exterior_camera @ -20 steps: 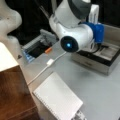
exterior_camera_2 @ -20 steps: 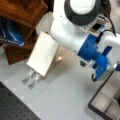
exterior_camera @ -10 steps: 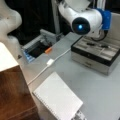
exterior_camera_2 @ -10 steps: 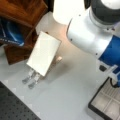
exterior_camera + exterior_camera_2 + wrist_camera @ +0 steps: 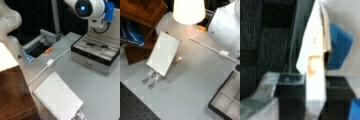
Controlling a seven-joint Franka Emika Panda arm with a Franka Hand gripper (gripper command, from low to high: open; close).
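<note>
Arm (image 5: 90, 10) lifted; claw above case (image 5: 96, 53)

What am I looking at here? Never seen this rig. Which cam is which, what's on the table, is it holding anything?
It is one white robot arm with blue parts, a Franka Panda. Two pictures come from cameras off the arm, and the third from a camera on its wrist.

In both front views the grey table carries a white spiral notebook, a white cable with a small block on it, and an open grey case with compartments. A front view also shows a wooden shelf and a lit white lampshade.

The wrist view shows the black gripper with a thin white sheet standing edge-on between its fingers. The gripper shows in only one of the front views.
</note>
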